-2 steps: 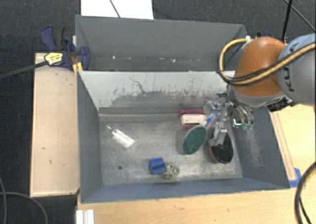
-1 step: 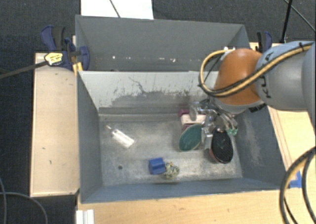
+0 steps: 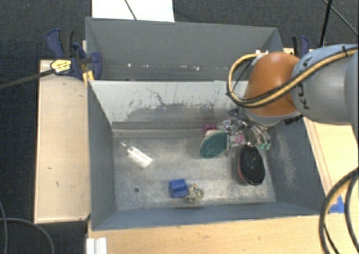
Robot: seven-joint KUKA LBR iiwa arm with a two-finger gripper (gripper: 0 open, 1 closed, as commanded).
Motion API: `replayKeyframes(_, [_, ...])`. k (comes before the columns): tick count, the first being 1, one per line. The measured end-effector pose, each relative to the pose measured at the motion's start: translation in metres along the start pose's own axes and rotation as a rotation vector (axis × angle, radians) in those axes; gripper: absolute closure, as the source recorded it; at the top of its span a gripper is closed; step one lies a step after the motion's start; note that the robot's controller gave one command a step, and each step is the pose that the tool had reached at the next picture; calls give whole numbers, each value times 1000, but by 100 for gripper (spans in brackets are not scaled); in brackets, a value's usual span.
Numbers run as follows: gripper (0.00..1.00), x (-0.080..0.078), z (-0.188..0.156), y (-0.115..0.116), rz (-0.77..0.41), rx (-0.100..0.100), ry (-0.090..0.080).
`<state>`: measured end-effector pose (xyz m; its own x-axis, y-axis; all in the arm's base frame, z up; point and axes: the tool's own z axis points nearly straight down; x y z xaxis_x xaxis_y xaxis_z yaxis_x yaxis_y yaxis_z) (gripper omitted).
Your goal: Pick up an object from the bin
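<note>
1. Several loose things lie in the bin. The arm reaches down at the right, just beside a teal rounded piece and a black oval piece.
2. Whether the jaws are open or closed I cannot tell.
3. The teal piece looks light, smooth and probably slippery. It is best gripped across its narrow width.
4. The scuffed metal floor is bare to the left, and the right wall stands near.

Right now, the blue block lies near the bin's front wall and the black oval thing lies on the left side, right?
Not quite. The camera view shows the black oval thing on the right side, by the gripper. The blue block does lie near the front wall of the bin.
</note>
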<state>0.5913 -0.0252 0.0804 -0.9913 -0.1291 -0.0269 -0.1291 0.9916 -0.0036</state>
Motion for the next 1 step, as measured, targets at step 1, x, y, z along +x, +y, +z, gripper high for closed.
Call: replayKeyframes(1, [100,22,-134,13,-81,-3,17])
